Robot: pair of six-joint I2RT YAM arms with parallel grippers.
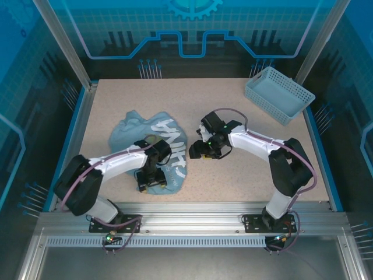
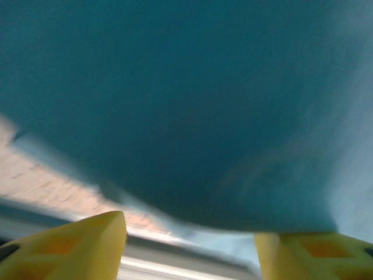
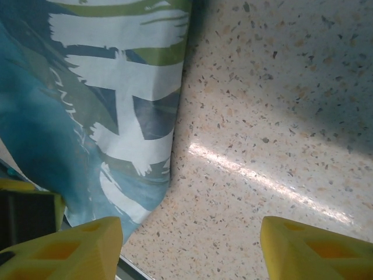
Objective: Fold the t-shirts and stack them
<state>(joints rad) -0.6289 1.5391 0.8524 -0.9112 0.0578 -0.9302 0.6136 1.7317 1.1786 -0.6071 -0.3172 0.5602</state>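
One pale blue-grey t-shirt (image 1: 127, 137) lies crumpled left of the table's centre, its white lettering facing up. My left gripper (image 1: 144, 185) is low over the shirt's near edge. In the left wrist view the blurred blue cloth (image 2: 186, 105) reaches down to the yellow fingertips (image 2: 111, 233), and its hem lies between the parted jaws of the left gripper (image 2: 189, 234). My right gripper (image 1: 196, 153) hovers just off the shirt's right edge. In the right wrist view the right gripper (image 3: 190, 230) is open over bare table, with the printed cloth (image 3: 87, 134) to its left.
A light blue plastic lattice basket (image 1: 280, 93) stands at the back right corner. Speckled tabletop (image 1: 245, 169) stretches from the shirt to the right side. A metal rail (image 1: 186, 210) runs along the near edge, close to the left gripper.
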